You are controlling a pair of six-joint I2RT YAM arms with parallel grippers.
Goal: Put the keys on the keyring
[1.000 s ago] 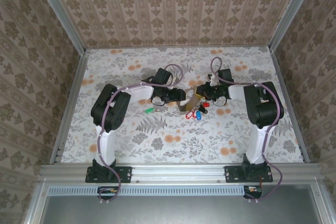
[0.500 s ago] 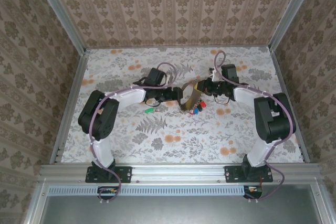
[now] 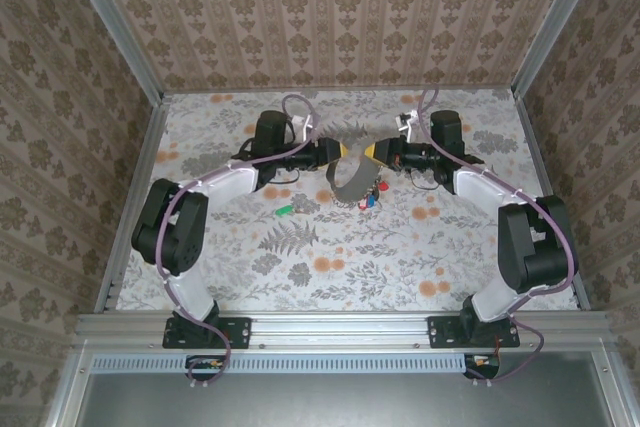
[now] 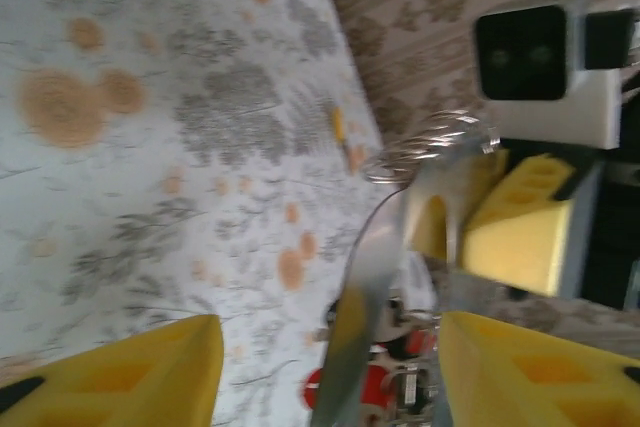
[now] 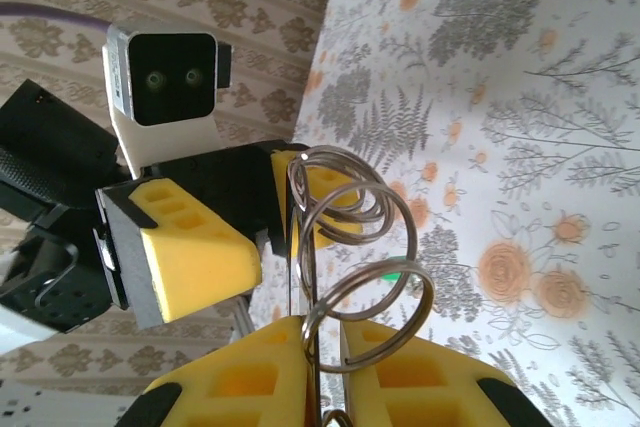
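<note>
Above the middle of the flowered table [image 3: 450,257], the top view has the left gripper [image 3: 343,151] and the right gripper [image 3: 374,153] facing each other, tips close together. The keyring [image 3: 347,183] hangs between them, with keys [image 3: 368,197] bunched at its low end. A green key [image 3: 285,210] lies apart on the table.

In the left wrist view, the left gripper [image 4: 330,372] is released, its fingers [image 4: 130,367] wide on either side of the strap [image 4: 360,297].

In the right wrist view, the right gripper [image 5: 315,367] is clenched on the keyring [image 5: 350,237], whose wire coils stand above its tips.
</note>
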